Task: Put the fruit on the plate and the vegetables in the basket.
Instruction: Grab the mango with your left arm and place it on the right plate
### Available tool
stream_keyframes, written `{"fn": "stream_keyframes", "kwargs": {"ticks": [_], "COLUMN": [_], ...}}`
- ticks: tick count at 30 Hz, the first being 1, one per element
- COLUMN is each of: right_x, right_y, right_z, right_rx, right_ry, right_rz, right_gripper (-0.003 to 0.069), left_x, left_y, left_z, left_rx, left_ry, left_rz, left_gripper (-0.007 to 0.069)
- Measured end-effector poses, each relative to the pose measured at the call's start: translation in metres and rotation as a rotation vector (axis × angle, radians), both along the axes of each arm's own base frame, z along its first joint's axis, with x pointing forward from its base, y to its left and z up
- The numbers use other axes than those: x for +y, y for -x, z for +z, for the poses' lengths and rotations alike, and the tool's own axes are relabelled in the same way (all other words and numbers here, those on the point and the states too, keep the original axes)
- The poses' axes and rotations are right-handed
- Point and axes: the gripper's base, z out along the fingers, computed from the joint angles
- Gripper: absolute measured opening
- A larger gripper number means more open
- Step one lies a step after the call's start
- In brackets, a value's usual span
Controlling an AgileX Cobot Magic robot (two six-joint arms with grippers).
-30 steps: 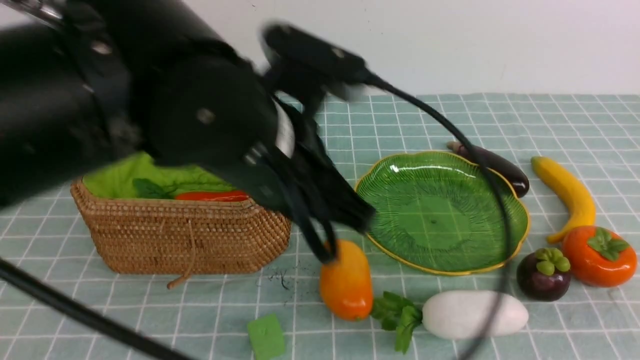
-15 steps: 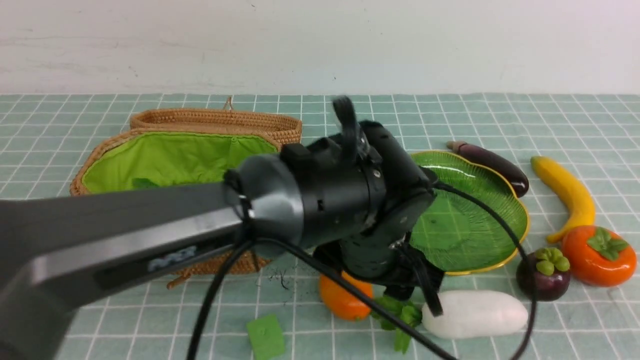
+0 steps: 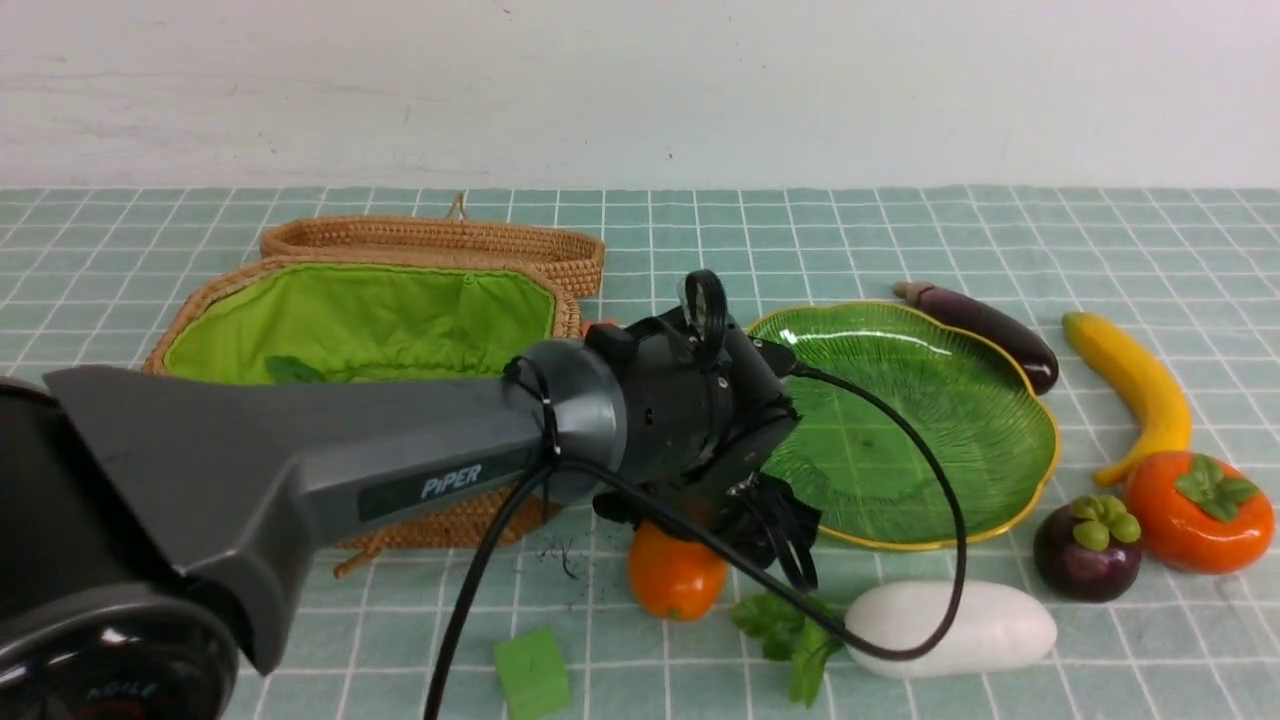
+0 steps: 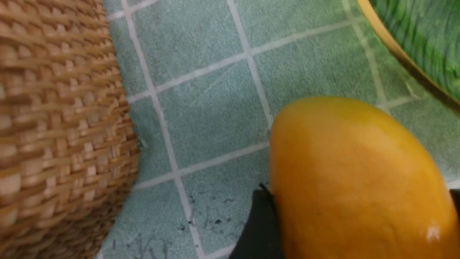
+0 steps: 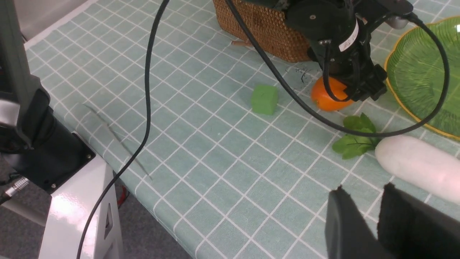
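Mango (image 4: 355,180) between basket (image 4: 64,126) and plate (image 3: 900,430), radish (image 3: 955,630) nearby.

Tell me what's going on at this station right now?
The left claw is down over the mango, its fingers open on either side of it. The green dish has nothing visible on it yet. The banana, persimmon, mangosteen, white radish and eggplant lie on the table. The right claw is off the radish, holding nothing visible.

basket (image 3: 450,525): rough woven wicker | lining (image 3: 400,320): matt cloth | plate (image 3: 880,430): glossy | mango (image 4: 352,172): smooth, glossy
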Motion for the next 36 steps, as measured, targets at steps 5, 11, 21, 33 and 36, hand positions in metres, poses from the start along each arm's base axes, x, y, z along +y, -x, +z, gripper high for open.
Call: {"fn": "stream_keyframes", "kwargs": {"ticks": [5, 11, 21, 33, 36], "right_x": [0.000, 0.000, -0.003, -0.025, -0.027], "right_y": [0.000, 0.000, -0.007, -0.029, -0.030], "right_z": [0.000, 0.000, 0.004, 0.019, 0.018], "right_rx": [-0.001, -0.001, -0.074, -0.208, -0.198], "right_ry": [0.000, 0.000, -0.007, -0.100, -0.099], "right_rz": [0.000, 0.000, -0.062, -0.427, -0.460], "right_gripper": [0.0166, 0.0171, 0.0178, 0.0188, 0.0190], "left_x": [0.001, 0.006, 0.006, -0.040, -0.052], "left_y": [0.001, 0.009, 0.042, 0.006, -0.013], "left_z": [-0.001, 0.009, 0.099, 0.122, 0.104], "left_rx": [0.013, 0.078, -0.073, -0.417, -0.437], "left_ry": [-0.005, -0.010, 0.082, 0.215, 0.208], "left_rz": [0.009, 0.062, -0.097, -0.504, -0.527], "left_gripper": [0.0552, 0.0552, 0.0552, 0.0552, 0.0552]}}
